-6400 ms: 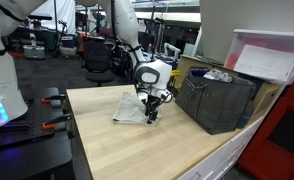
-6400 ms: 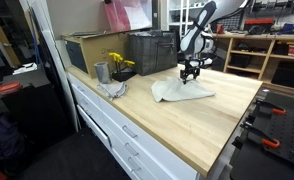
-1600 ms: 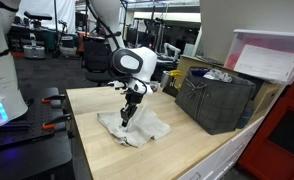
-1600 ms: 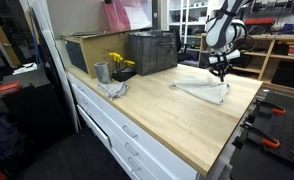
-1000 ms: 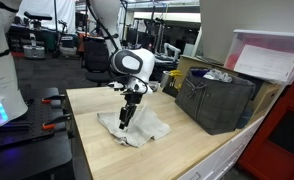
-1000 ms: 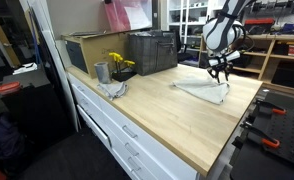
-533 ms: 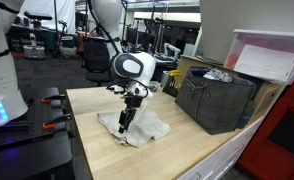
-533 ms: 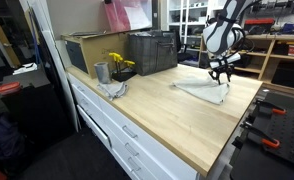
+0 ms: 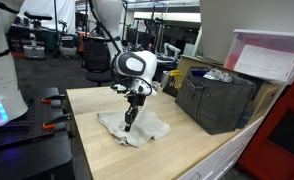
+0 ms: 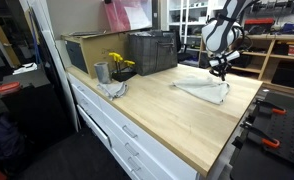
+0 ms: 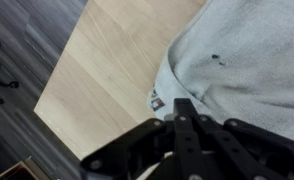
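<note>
Arm [image 9: 107, 25] drops in from up high and bends over, with the chunky white wrist [image 9: 135, 66] sitting right above the fingers [image 11: 184, 115]. The gripper [image 9: 128, 122] points basically straight down, maybe leaning a touch. Wrist view shows the fingers pinched fully together, no gap at all, and the black linkages [image 11: 127, 155] fan out behind them on both sides. In both exterior views the gripper [image 10: 220, 72] hangs low, with the wrist stacked directly over the fingertips.
</note>
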